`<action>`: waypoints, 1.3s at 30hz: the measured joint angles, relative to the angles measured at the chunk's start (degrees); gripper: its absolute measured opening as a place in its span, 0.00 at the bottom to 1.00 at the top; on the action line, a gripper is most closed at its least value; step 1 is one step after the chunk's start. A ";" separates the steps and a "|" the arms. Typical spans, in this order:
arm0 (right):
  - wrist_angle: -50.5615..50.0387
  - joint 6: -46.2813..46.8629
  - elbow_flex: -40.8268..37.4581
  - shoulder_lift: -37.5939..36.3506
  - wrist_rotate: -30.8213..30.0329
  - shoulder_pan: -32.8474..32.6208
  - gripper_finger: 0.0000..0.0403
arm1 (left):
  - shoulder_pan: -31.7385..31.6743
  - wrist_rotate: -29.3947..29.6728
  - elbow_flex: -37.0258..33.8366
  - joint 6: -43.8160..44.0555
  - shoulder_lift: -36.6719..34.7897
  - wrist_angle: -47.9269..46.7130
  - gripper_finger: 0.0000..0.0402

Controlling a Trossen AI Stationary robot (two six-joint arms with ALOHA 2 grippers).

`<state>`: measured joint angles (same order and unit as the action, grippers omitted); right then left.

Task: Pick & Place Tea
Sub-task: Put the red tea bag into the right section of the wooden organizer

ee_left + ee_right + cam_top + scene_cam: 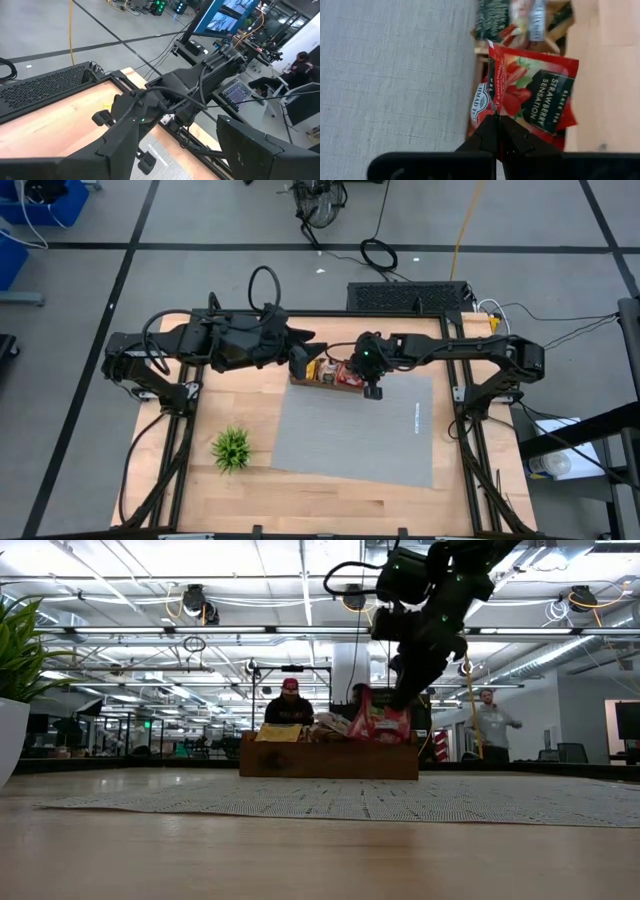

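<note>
A wooden tray (305,380) (330,760) stands at the far edge of the grey mat (360,430) and holds several tea packets (328,370) (520,17) on edge. My right gripper (372,388) (498,127) hangs over the tray's right end, shut on a red strawberry tea packet (540,92) (380,722). The packet shows just above the tray's rim in the low view. My left gripper (299,361) waits open above the tray's left end, touching nothing. My right gripper pinches the red packet's edge (504,111) near a corner between its two shut fingertips, slanting down from the table's right. The packet stands up from the fingers, its printed face showing. I cannot tell whether one packet or two sit in the pinch, or whether it clears the tray.
A small green plant (232,448) stands on the bare wood at the near left. A black perforated box (405,297) sits past the table's far edge. The mat spreads toward the near right. People sit and stand in the room behind (289,705).
</note>
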<state>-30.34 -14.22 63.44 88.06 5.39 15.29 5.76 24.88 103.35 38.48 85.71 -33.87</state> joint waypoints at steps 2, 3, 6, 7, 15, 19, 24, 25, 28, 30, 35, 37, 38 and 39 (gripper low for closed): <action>0.99 -0.06 -0.32 0.04 -1.14 -0.02 0.00 | 0.00 0.00 0.00 -0.01 0.00 0.53 0.66; 1.74 -0.13 -0.35 0.02 -1.12 -0.02 0.00 | 0.00 0.00 0.00 -0.01 0.00 0.71 0.66; 3.01 -0.91 -0.36 -0.01 -2.01 0.00 0.00 | 0.00 -0.02 0.00 0.24 0.00 0.81 0.66; 3.44 -1.56 -0.39 -0.01 -2.68 0.00 0.00 | 0.00 -0.02 0.00 0.23 0.00 0.83 0.66; 2.68 -2.99 -0.39 2.74 -1.05 0.08 0.00 | 0.00 -1.11 0.00 0.69 0.00 1.04 0.66; 2.28 -3.07 -0.39 4.70 -1.79 -0.64 0.00 | 0.00 -1.54 0.02 0.84 0.00 1.02 0.66; 3.71 -3.47 -0.39 4.55 -5.44 -1.16 0.04 | 0.05 -1.64 0.02 0.90 0.00 1.03 0.66; 3.84 -3.47 -0.39 4.40 -5.44 -1.12 0.05 | 0.07 -2.11 0.02 1.06 0.00 1.03 0.66; 4.64 -3.69 -0.37 3.77 -5.53 -0.80 0.07 | 0.04 -2.43 0.02 1.05 0.00 1.03 0.66; 4.85 -4.38 -0.37 3.57 -5.55 -0.66 0.07 | 0.05 -2.43 0.02 0.92 0.00 1.01 0.66; 3.98 -6.51 -0.32 2.82 -8.64 -0.66 0.03 | 0.04 -2.49 0.02 0.79 0.00 1.01 0.66; 3.08 -6.95 -0.35 2.44 -9.91 -0.66 0.01 | 0.04 -2.54 0.02 0.55 0.00 0.99 0.66; 3.27 -7.45 -0.32 2.31 -10.06 -0.66 0.01 | 0.05 -2.56 0.02 0.56 0.00 0.99 0.66; 3.08 -7.76 -0.28 2.05 -10.06 -0.66 0.01 | 0.04 -2.57 0.02 0.55 0.00 0.98 0.66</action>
<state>-27.26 -21.98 63.16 90.10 -4.67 14.63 5.80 22.32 103.37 39.03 85.71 -32.89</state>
